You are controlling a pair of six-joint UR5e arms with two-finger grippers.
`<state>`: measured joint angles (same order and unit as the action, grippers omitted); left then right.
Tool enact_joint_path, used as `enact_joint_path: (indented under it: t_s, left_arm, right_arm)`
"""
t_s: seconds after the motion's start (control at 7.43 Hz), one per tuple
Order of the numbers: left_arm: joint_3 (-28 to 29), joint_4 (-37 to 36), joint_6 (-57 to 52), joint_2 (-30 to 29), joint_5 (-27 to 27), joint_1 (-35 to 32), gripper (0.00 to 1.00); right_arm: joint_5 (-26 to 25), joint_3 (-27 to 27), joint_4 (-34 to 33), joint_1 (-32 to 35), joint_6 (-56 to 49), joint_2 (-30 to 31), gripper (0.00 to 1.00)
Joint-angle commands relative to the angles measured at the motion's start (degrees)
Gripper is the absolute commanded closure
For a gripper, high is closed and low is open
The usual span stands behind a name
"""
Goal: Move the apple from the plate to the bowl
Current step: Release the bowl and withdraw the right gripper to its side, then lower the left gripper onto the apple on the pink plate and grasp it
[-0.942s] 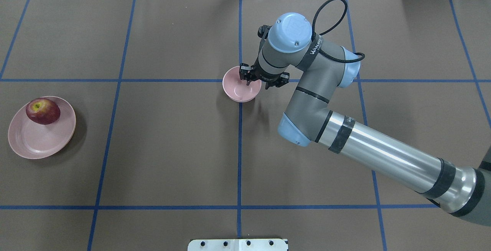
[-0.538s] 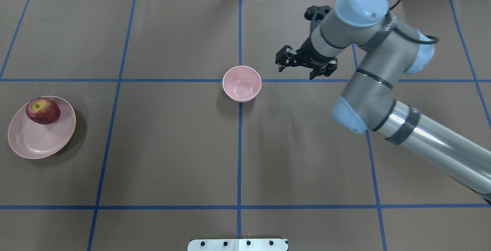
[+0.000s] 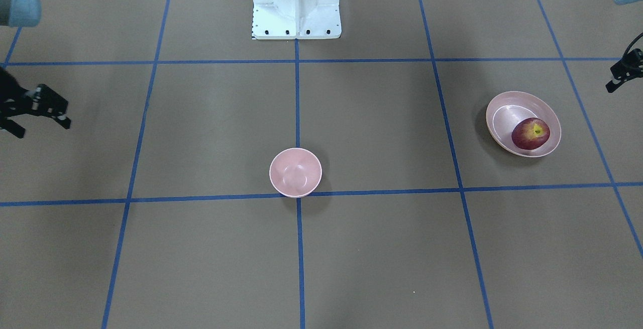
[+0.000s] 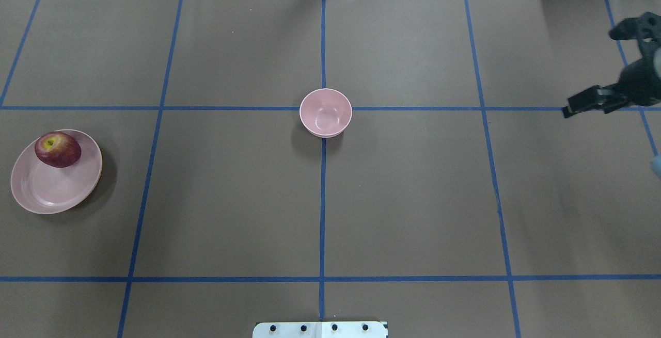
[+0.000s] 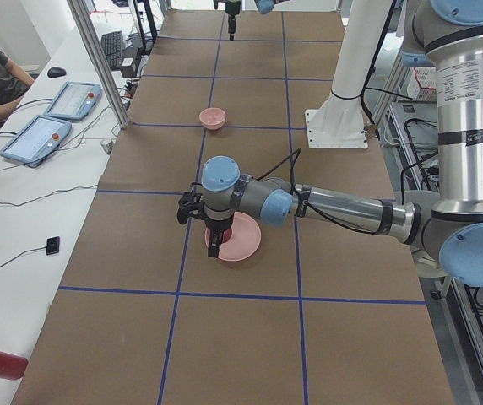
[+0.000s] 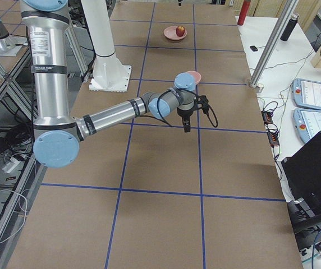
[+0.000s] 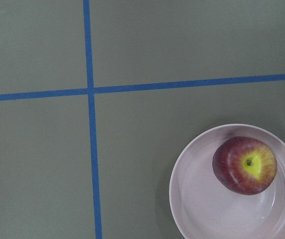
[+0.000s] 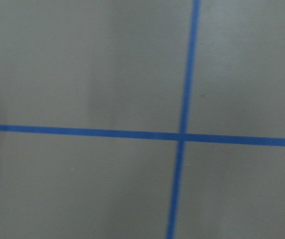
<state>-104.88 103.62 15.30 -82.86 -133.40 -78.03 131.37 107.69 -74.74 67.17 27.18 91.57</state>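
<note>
dark-red apple sits at the pink plate's 12 o'clock rim, seen from overhead. the small pink bowl stands well apart at the plate's 3 o'clock. right gripper, fingers spread, hangs at the bowl's 3 o'clock. left gripper hangs by the plate; open and empty.

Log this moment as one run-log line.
apple on plate | bowl empty | right gripper open, empty, far from bowl | left gripper open, empty | transfer not started

Brown table cover, blue tape grid; white side bench.
</note>
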Motion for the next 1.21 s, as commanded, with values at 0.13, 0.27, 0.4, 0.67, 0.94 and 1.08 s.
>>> enact_joint_path:
  t_s: [0.13,0.27,0.4,0.67,0.94,1.08]
  left_arm:
    - [4.0,5.0,7.6,-3.9,0.2,3.7,0.02]
    - [4.0,5.1,14.6,-5.1,0.6,7.9,0.02]
    - [3.6,5.4,16.0,-5.1,0.6,8.4,0.02]
    - [3.6,5.4,16.0,-5.1,0.6,8.4,0.02]
    - [3.6,5.4,16.0,-5.1,0.6,9.6,0.02]
    - [4.1,5.5,16.1,-5.3,0.7,10.2,0.02]
  right_arm:
    - [3.5,-1.5,0.2,8.2,-12.9,7.0,0.00]
    - [4.7,-1.6,0.1,8.6,-12.7,7.1,0.00]
    - [8.9,-1.7,0.0,8.9,-10.9,6.7,0.00]
    - [10.7,-1.6,0.6,9.3,-10.4,7.5,0.00]
    - [11.5,-1.7,2.6,9.8,-10.1,9.1,0.00]
    - [11.5,-1.3,2.7,10.1,-10.5,9.1,0.00]
